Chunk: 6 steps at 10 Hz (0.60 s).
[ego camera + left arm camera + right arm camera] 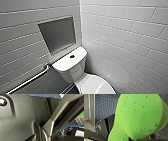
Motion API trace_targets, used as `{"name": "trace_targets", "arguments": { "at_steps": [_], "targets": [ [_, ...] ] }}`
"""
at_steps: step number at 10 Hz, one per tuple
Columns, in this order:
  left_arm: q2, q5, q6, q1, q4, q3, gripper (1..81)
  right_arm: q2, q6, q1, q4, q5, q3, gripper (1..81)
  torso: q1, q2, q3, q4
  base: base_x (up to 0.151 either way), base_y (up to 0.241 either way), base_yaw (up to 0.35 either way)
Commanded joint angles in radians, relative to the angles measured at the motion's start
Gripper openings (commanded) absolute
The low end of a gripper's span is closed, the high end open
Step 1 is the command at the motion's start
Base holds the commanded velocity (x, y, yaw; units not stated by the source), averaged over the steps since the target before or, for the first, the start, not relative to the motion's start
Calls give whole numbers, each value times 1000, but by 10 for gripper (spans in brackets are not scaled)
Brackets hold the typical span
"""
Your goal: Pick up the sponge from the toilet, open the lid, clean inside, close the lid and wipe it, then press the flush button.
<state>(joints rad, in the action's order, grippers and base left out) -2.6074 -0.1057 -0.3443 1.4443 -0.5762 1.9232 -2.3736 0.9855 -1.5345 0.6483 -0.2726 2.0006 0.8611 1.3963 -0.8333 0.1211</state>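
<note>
Your sponge (137, 117) hangs close before the right wrist camera, raised over the blue tiled floor (105, 105). The right claw grips it, but you cannot tell the left claw's state. Ahead of you the toilet (75, 72) stands in the tiled corner, lid (97, 86) down, flush button (72, 56) in the middle of the tank top (a grab bar (30, 80) runs along the wall beside it).

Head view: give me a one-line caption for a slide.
White toilet in a corner of tiled walls, dark flush button centred on its tank top, grab bar alongside.
</note>
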Motion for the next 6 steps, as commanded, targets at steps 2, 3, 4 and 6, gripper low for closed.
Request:
{"name": "trace_targets", "arguments": {
  "at_steps": [2,3,4,6],
  "targets": [
    [-60,-54,-1,-12,6,115,811,-148,-31,-62,107,-70,303,10,-84,-129,2,0,0,0,0],
    [-66,-52,-1,-15,4,126,811,-204,-31,-69,126,-71,407,10,-111,-171,3,0,0,0,0],
    [-76,-52,-1,-18,4,140,811,-261,-28,-76,126,-73,490,10,-135,-208,3,0,0,0,0],
    [-102,-54,-1,-20,5,178,811,-349,-27,-100,131,-66,608,10,-180,-277,3,0,0,0,0]
  ]
}}
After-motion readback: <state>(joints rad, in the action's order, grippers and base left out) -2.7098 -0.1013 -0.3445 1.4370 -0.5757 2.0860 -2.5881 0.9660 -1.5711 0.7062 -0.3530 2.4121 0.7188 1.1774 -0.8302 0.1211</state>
